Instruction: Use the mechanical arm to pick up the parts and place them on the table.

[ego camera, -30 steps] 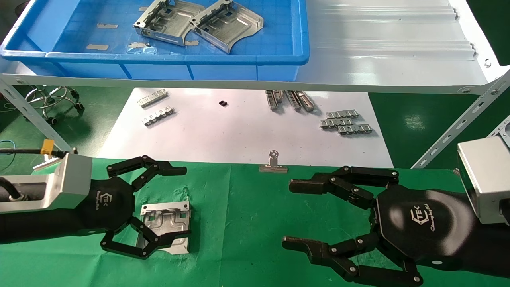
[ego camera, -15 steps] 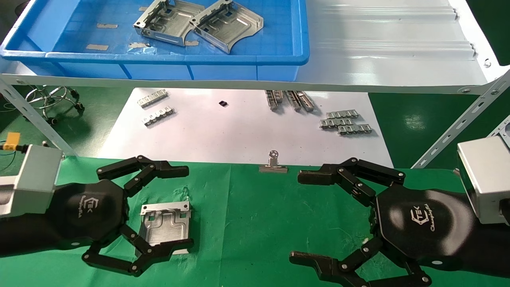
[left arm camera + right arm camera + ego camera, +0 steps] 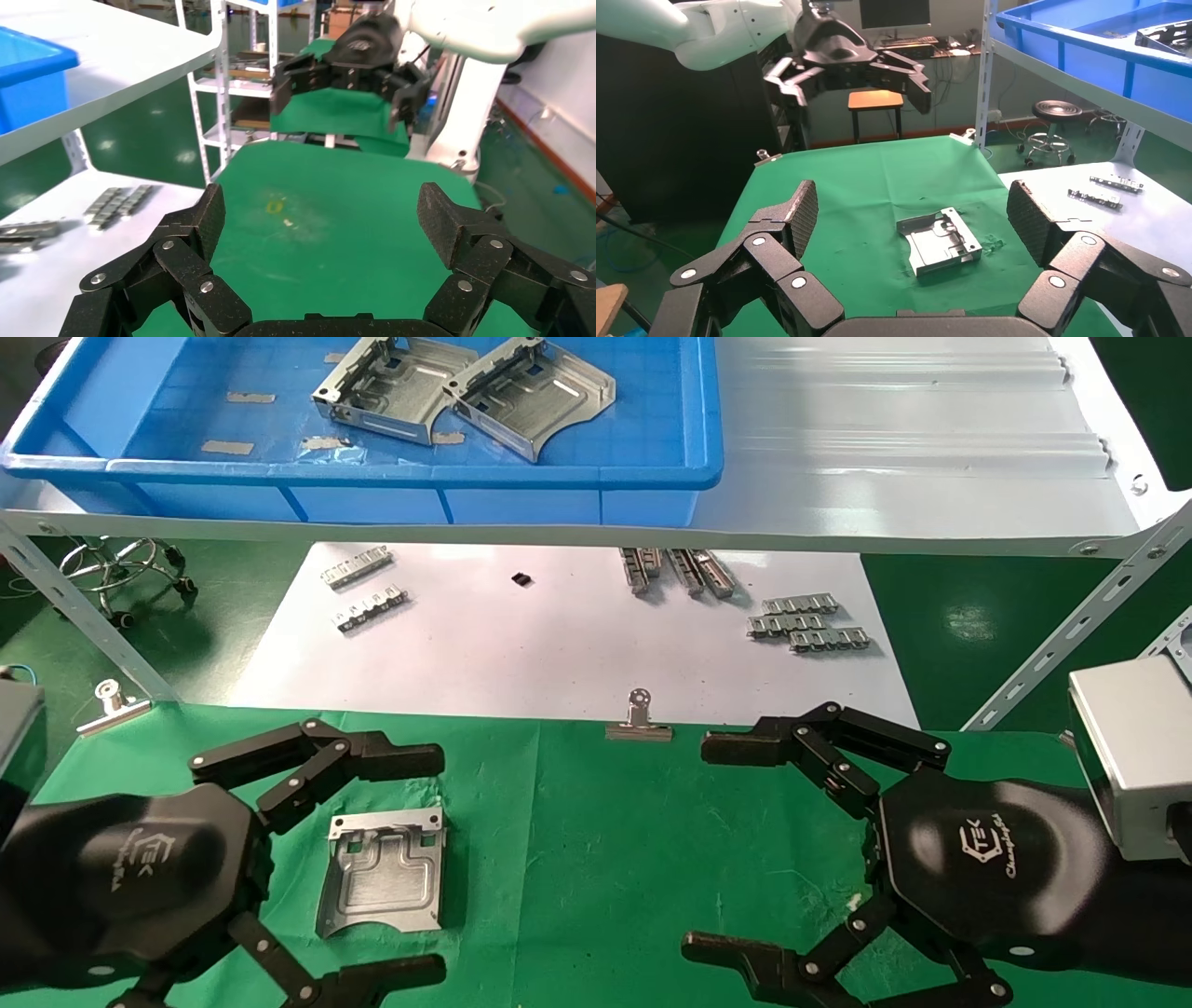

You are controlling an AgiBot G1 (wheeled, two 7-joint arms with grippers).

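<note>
One shiny silver stamped sheet-metal bracket lies flat on the wrinkled bright green cloth table, well below the spread black fingers of the left black jointed robot hand, touching neither. Half a second ago the lower fingers overlapped its edge; the hand has since backed off. The right black robot hand hovers wide open, empty.

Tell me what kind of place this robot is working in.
Probably a factory or workshop test cell: stamped metal brackets in a blue parts bin on a slotted-angle metal shelf, a green-clothed worktable, more racking behind.
</note>
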